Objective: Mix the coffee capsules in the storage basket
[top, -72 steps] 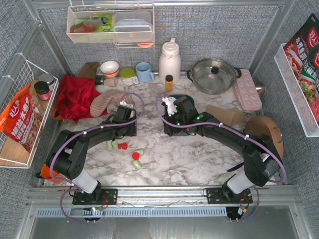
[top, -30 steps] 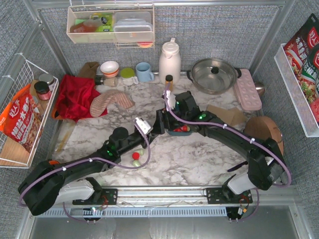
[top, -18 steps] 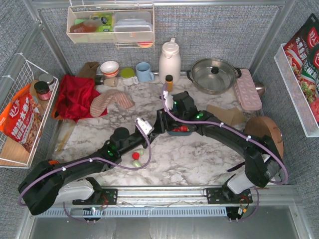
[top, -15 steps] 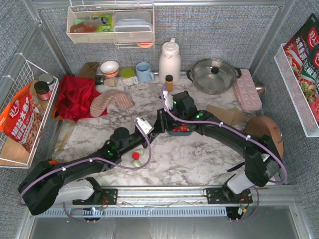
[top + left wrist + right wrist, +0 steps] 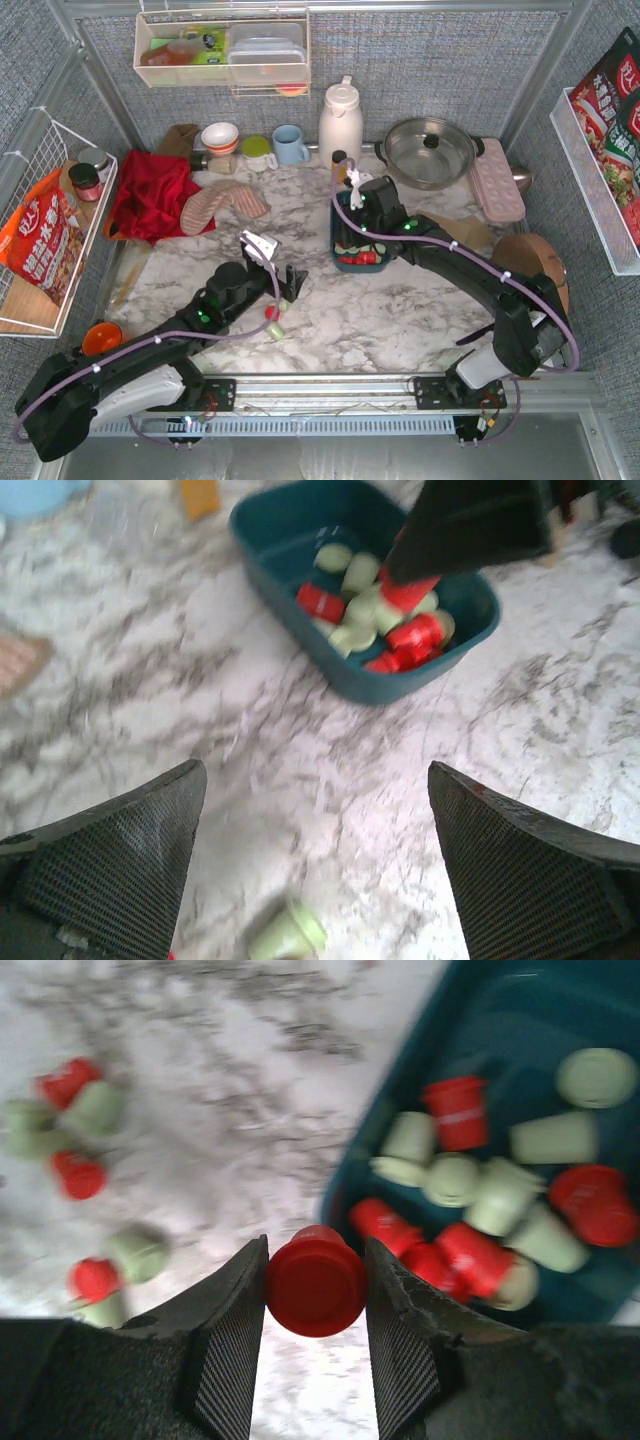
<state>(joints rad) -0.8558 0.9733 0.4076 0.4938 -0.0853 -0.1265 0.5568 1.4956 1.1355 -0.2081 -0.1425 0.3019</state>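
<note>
Marble-patterned desk (image 5: 400,320) inspected, left to right.

Left end effector (image 5: 315,790): fingers spread wide with nothing between them. It hovers over bare desk, and the storage basket (image 5: 350,685) sits at its 1 o'clock.

Coffee capsules (image 5: 271,313): a handful, red and mint, lie loose on the desk at 7 o'clock of the basket, outside it. The basket itself holds a jumble of both colours, already interleaved.

Right end effector (image 5: 315,1282): pinching one red capsule (image 5: 315,1295) above the basket's rim, not yet released.

Assessment: partly complete. The held pod and the loose ones remain to go in, and the contents may want further stirring.
</note>
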